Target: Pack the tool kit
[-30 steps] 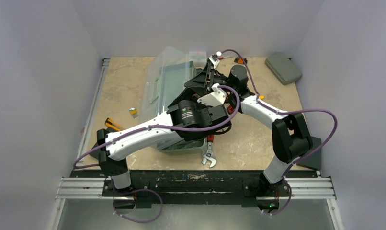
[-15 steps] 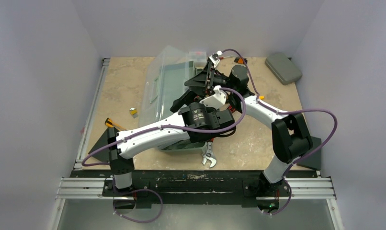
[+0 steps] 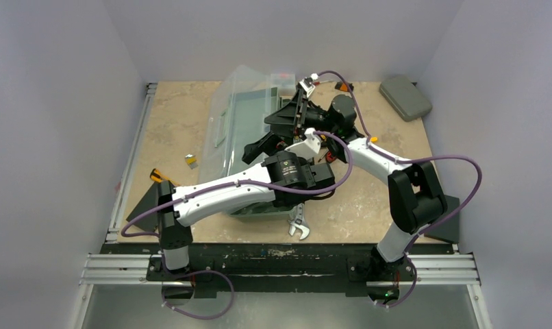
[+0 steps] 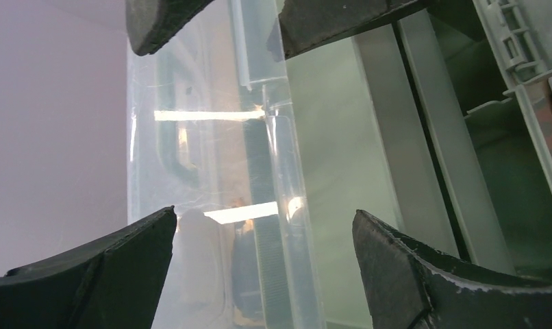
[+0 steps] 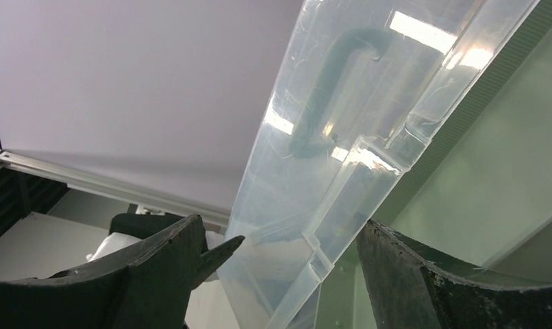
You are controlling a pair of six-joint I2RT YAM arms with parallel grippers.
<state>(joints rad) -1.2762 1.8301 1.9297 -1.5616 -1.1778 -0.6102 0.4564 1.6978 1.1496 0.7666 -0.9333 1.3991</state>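
The grey-green toolbox [image 3: 258, 208] stands mid-table with its translucent lid [image 3: 240, 103] raised and tilted left. My left gripper [image 3: 259, 146] is open over the box's inside. The lid's front edge [image 4: 285, 205] stands between its fingertips, which are apart from it. My right gripper [image 3: 287, 116] is open at the far side of the box. The lid's edge [image 5: 348, 219] and handle [image 5: 328, 89] show between its fingers. The right fingers [image 4: 328, 17] show at the top of the left wrist view. A fold-out tray [image 4: 513, 48] shows at right.
A silver wrench [image 3: 298, 223] lies at the toolbox's near right corner. An orange-handled screwdriver [image 3: 157, 177] and a small piece [image 3: 190, 160] lie at left. The small flat grey case [image 3: 405, 96] sits at the far right, with an orange item [image 3: 342, 86] near it.
My left arm has shifted right but its gripper has only turned a little. The right arm has barely moved.
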